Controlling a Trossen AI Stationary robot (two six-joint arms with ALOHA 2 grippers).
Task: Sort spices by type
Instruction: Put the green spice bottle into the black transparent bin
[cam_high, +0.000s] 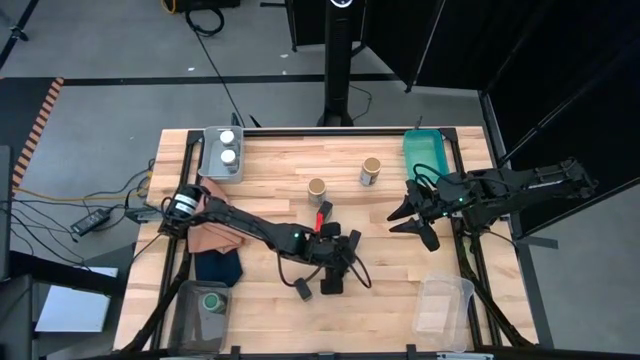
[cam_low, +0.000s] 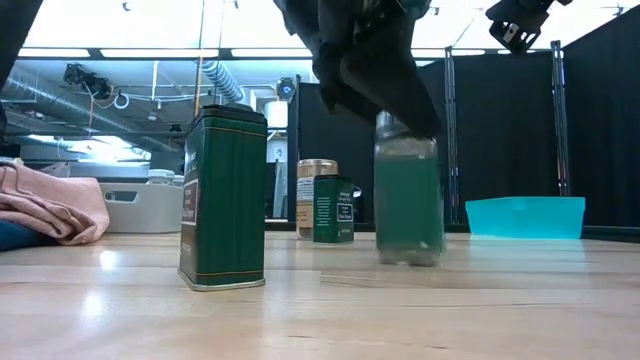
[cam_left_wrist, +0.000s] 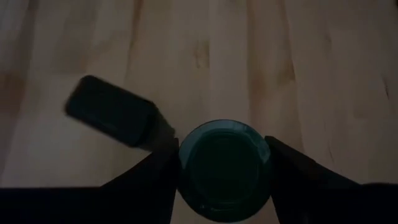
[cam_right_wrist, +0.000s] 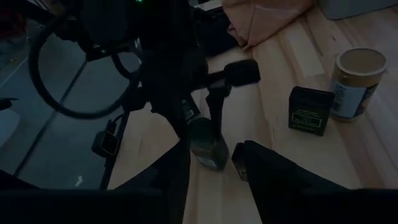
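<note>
The green-lidded jar (cam_left_wrist: 224, 165) is round, with clear glass-like walls (seen in the low view), and it stands upright on the pale wooden table (cam_high: 400, 290), near the front middle. Just beside it stands a dark green rectangular tin (cam_left_wrist: 111, 111) with rounded corners. The left gripper (cam_left_wrist: 224, 168) is directly above the jar, one dark finger on each side of the lid, closed on it. The right gripper (cam_high: 425, 215) hangs near the teal tray (cam_high: 428, 152), fingers partly open and holding nothing.

The left gripper (cam_high: 333, 272) reaches to the table middle, fingers closing; the right gripper (cam_high: 412, 222) hovers, partly open.
</note>
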